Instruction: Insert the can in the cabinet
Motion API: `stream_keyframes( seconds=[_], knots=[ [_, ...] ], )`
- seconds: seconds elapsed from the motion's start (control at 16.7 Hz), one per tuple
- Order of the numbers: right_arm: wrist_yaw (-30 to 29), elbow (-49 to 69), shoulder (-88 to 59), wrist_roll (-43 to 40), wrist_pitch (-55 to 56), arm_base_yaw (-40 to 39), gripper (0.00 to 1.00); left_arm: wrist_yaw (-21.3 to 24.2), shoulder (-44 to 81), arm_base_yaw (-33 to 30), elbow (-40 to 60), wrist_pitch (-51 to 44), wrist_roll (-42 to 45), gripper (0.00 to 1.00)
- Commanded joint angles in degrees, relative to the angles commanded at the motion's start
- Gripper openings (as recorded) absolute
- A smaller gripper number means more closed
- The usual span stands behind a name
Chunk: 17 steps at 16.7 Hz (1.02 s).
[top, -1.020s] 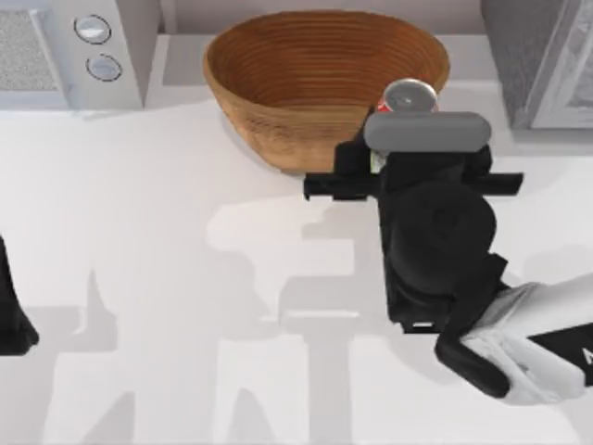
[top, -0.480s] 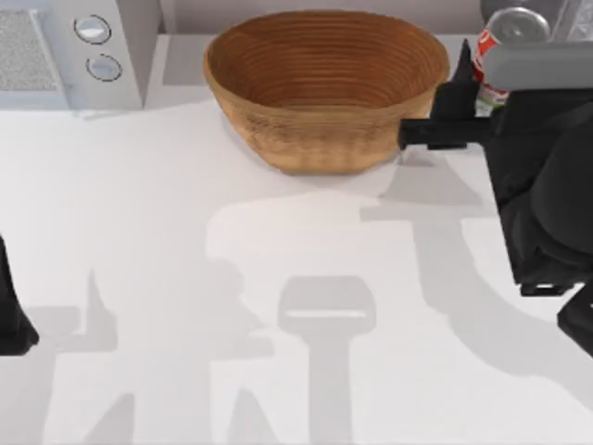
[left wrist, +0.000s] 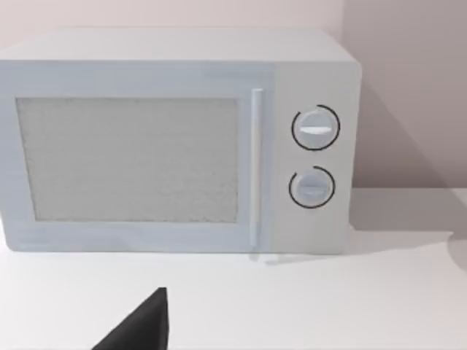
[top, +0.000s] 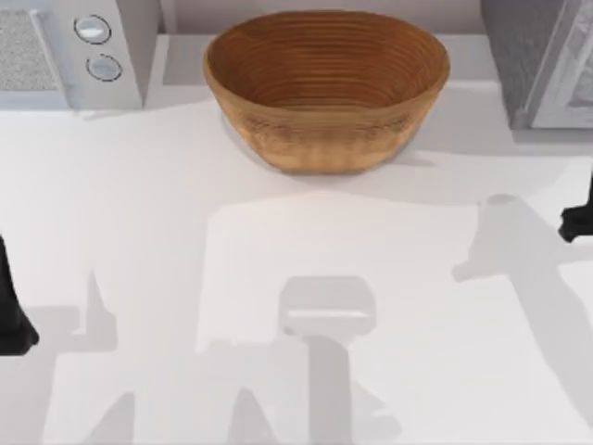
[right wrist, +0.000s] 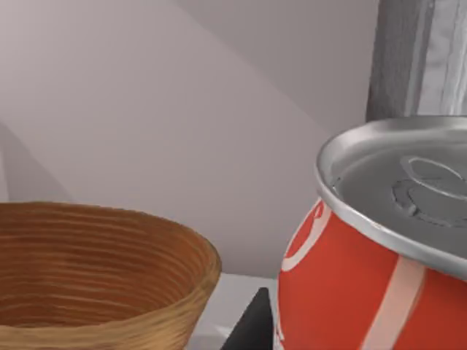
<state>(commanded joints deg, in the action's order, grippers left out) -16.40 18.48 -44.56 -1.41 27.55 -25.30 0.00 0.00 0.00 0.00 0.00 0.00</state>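
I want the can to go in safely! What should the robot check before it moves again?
1. Red drink can with silver top close by the right wrist camera: ok.
2. Fingers closed on it: cannot tell.
3. Dark grey speckled cabinet at the table's far right, ahead of the can: ok.
4. Cabinet door open: cannot tell.
5. Brown woven basket left of the path: ok.
6. Left arm parked at the left edge, facing the light grey microwave: ok.
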Motion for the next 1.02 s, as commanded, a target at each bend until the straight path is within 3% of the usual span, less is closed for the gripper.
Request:
stream_keyframes(
  seconds=[0.48, 0.72, 1.02],
  knots=[
    [14.05, -15.02, 38.16, 1.21, -22.47, 20.22, 0.00, 0.00, 0.00, 0.00, 0.00, 0.00, 0.00, 1.00],
    [16.36, -18.42, 44.45, 1.41, -27.46, 25.20, 0.00, 0.00, 0.00, 0.00, 0.00, 0.00, 0.00, 1.00],
    [16.34, -18.38, 44.32, 1.49, -27.46, 25.13, 0.00, 0.00, 0.00, 0.00, 0.00, 0.00, 0.00, 1.00]
  ],
)
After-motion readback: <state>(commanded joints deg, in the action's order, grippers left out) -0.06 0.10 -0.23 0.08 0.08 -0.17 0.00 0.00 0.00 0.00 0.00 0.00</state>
